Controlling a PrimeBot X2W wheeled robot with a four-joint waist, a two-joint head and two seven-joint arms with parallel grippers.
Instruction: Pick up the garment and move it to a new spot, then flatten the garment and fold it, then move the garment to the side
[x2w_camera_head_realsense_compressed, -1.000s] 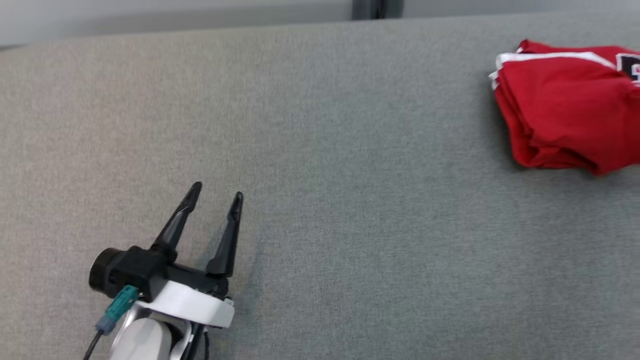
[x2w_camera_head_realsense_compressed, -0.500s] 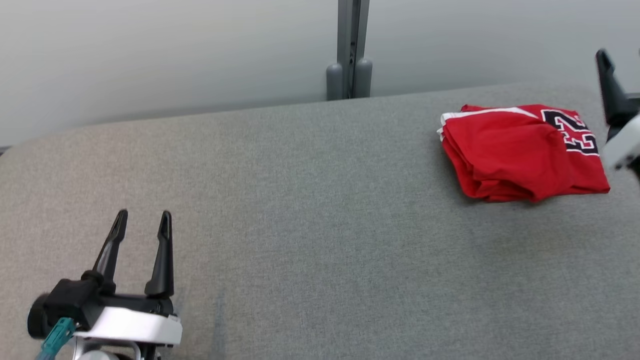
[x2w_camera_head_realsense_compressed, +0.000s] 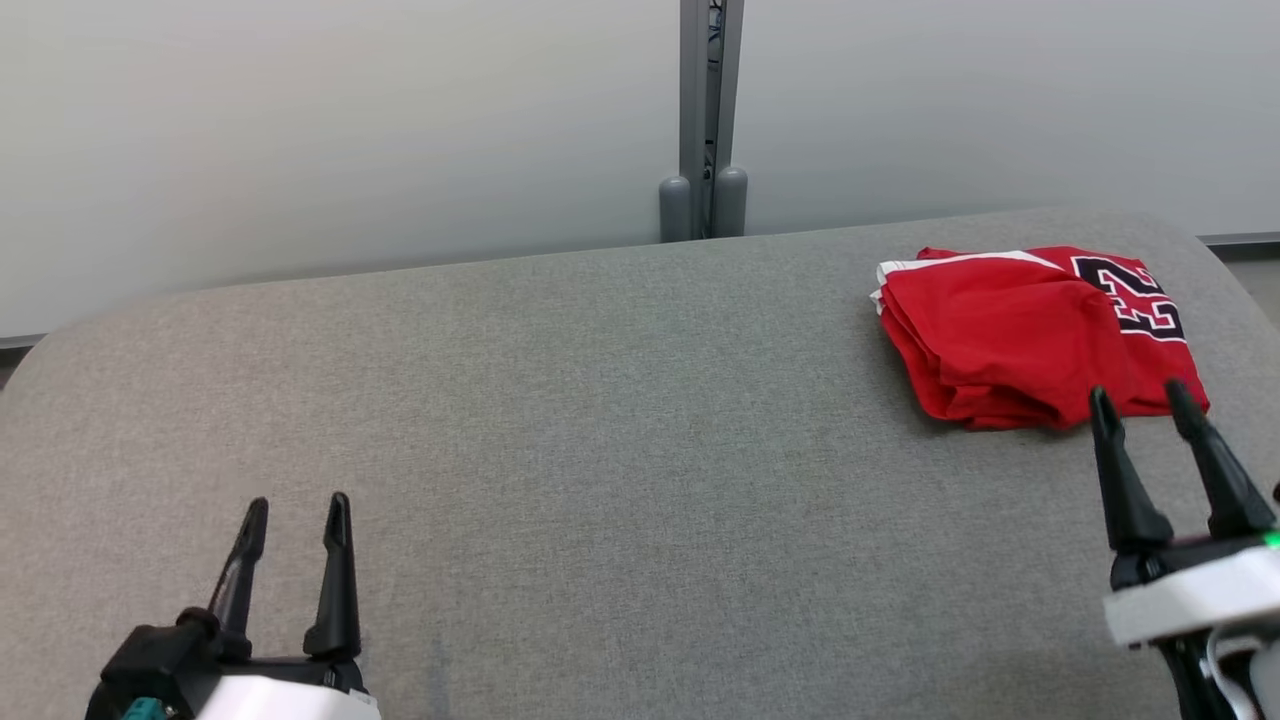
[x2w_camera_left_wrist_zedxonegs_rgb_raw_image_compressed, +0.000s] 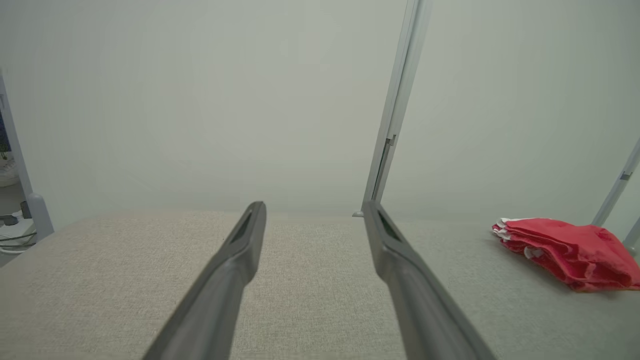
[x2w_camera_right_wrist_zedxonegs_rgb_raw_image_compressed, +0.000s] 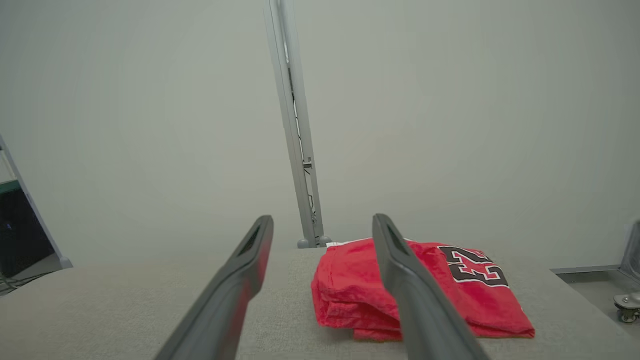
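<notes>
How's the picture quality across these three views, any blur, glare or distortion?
Head view: even soft light, no glare, sharp, faint shadow beneath the garment. Left wrist view: close fingers soft, metal post leans, likely lens distortion. Right wrist view: fingers soft, garment's number legible.

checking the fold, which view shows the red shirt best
The head view: nearly the whole red shirt from above, number included. In the right wrist view the right gripper partly hides it; the left wrist view shows it small, edge-on.
</notes>
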